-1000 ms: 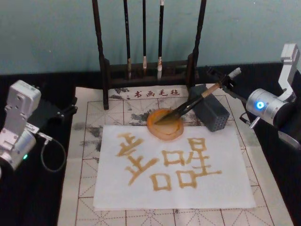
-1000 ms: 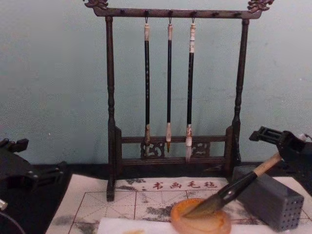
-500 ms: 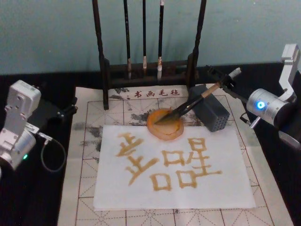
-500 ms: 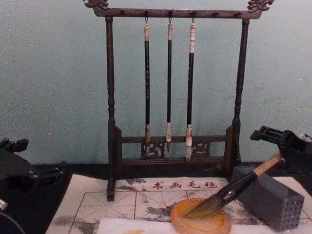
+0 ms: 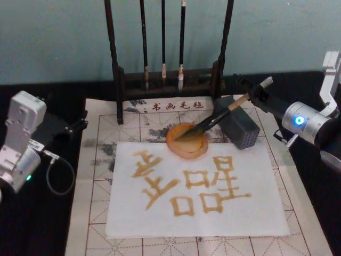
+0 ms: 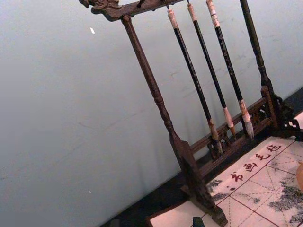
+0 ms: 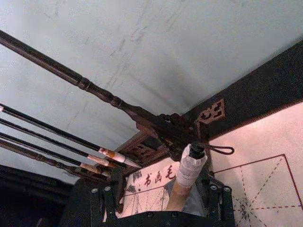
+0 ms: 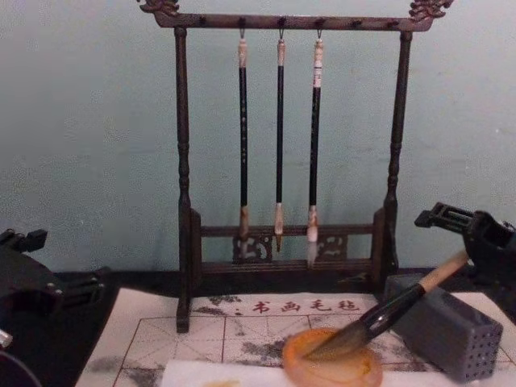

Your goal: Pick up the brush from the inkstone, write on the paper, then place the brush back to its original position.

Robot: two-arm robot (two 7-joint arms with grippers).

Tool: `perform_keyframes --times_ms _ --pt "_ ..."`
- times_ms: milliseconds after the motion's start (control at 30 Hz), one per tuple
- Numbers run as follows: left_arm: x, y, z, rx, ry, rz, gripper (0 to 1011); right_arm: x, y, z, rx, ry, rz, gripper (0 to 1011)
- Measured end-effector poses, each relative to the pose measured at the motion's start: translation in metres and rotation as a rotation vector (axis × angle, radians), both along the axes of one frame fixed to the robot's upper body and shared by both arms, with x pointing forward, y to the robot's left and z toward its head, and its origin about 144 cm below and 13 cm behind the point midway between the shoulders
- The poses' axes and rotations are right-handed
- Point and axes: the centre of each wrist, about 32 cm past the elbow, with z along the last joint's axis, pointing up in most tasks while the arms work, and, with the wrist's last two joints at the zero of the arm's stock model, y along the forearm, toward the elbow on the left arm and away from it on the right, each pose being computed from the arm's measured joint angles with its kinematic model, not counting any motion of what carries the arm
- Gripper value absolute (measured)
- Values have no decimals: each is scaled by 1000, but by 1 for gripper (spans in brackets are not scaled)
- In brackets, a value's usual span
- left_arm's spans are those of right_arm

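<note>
Paper [image 5: 160, 213] written, brush [image 5: 213, 120] resting on inkstone [image 5: 184, 148] – still to be picked up. Right gripper [image 5: 254, 88] at 2 o'clock, fingers apart, must close on brush handle; left gripper [image 5: 76, 126] idle at 9 o'clock

Light: soft, even, from overhead, moderate. Wall [image 5: 64, 42]: pale, mottled, evenly lit. Paper [image 5: 198, 188]: brightest surface. Counter [image 5: 42, 229]: black, detail lost in dark. Rack [image 8: 183, 161]: dark silhouette against wall. Blue lamp [image 5: 299, 120] on right arm: glowing, slight halo. Green lamp [image 5: 27, 177] on left arm: faint.

orange inkstone [image 5: 184, 150], white paper [image 5: 256, 213], red-gridded mat [image 5: 93, 192]
</note>
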Motion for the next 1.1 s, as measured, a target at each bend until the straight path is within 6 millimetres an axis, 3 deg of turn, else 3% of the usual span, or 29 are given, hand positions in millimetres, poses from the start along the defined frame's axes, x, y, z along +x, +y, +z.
perform_keyframes --times_ms 1100 --pt "0 0 0 0 0 0 1001 -4 0 0 -7 13 7 1000"
